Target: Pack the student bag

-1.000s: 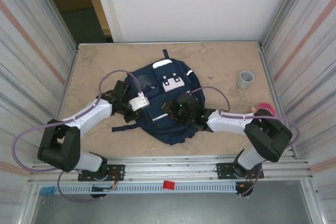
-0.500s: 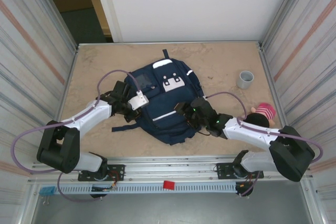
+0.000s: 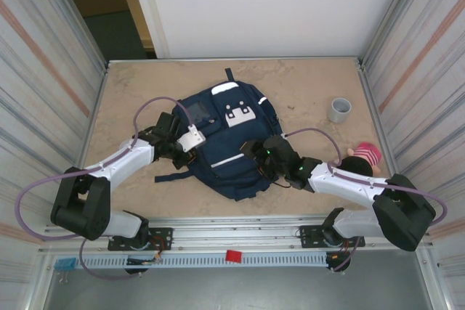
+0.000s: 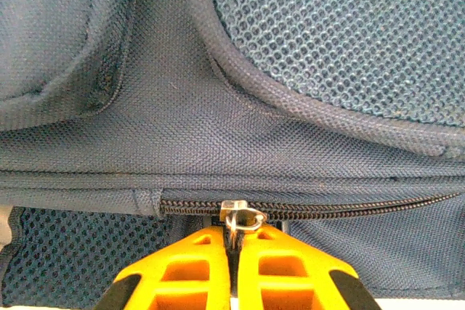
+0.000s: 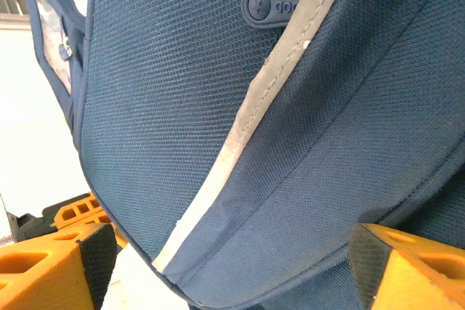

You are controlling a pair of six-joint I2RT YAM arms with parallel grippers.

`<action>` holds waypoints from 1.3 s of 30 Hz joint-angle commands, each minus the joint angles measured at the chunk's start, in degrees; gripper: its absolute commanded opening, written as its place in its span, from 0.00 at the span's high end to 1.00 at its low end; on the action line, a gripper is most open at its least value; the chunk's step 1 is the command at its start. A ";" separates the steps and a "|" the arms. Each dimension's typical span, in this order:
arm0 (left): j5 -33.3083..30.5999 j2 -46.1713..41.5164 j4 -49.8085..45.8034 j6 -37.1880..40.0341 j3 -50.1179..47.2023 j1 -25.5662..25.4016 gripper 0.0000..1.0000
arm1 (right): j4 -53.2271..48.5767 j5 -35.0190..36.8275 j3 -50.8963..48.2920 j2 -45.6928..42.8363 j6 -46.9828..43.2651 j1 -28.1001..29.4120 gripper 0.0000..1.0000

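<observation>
The student bag (image 3: 225, 154) lies flat in the middle of the tabletop (image 3: 131, 92), front face up and its white-patched top pointing away from the arms, so both arms can reach it from either side. The left gripper (image 3: 187, 149) is at the bag's left flank. Its wrist view shows the orange fingers (image 4: 189, 266) pressed together on the small metal zipper pull (image 4: 234, 217), which sits on a zipper (image 4: 327, 208) whose teeth are meshed on both sides of the slider. That grip looks like preparation for running the slider along and opening a compartment, which has to happen before anything can go in. The right gripper (image 3: 251, 152) hangs over the lower front of the bag with its jaws spread wide. In its wrist view the two fingers stand far apart on either side of the navy mesh panel and the pale stripe (image 5: 247, 128), gripping nothing. From there it could press or pinch the fabric to steady the bag against the left arm's pull, though whether a finger already touches the cloth is hard to tell from this angle. The likely cargo lies to the right of the bag, apart from it: a plush toy (image 3: 363, 155) beside the right arm and a small grey cup (image 3: 338, 109) farther back. Neither is in the bag, so packing has not really begun.
</observation>
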 commanded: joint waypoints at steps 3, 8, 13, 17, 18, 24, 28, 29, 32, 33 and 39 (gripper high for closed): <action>0.85 -0.79 2.25 -1.32 -0.58 0.72 1.00 | -4.72 -0.31 0.35 0.67 2.03 0.57 0.14; 0.90 -0.89 2.46 -1.61 -0.43 1.51 1.00 | -7.11 -0.47 0.49 0.00 2.26 0.72 0.11; 1.50 -1.15 2.87 -1.76 -0.58 1.87 1.00 | -8.71 -0.91 0.40 -0.85 1.95 0.46 0.10; 1.97 -1.33 3.15 -2.03 -0.67 1.87 1.00 | -7.24 -1.92 0.99 0.73 2.03 0.60 0.09; 2.31 -1.37 3.16 -2.11 -0.65 1.87 1.00 | -6.92 -1.93 1.36 1.10 2.05 0.64 0.09; 6.93 -2.43 3.26 -2.08 -0.60 1.79 1.00 | 4.16 -2.71 1.62 6.10 2.21 0.40 0.45; 7.40 -3.31 1.94 -1.61 -0.57 1.31 1.00 | 12.24 -2.23 3.28 7.90 1.33 0.56 0.66; 7.55 -3.42 1.42 -1.46 -0.47 1.15 1.00 | 13.17 -1.97 3.75 7.82 0.90 0.47 0.69; 8.15 -3.99 0.24 -1.42 -0.57 0.49 1.00 | 14.63 -1.53 5.75 6.79 -1.59 -0.05 0.76; 8.50 -4.16 -0.04 -1.67 -0.57 0.22 1.00 | 15.08 -1.61 6.61 6.28 -2.60 -0.37 0.78; 11.00 -4.14 -1.67 -2.83 -0.33 -1.61 1.00 | 16.99 -2.89 11.52 5.13 -6.37 -1.51 0.87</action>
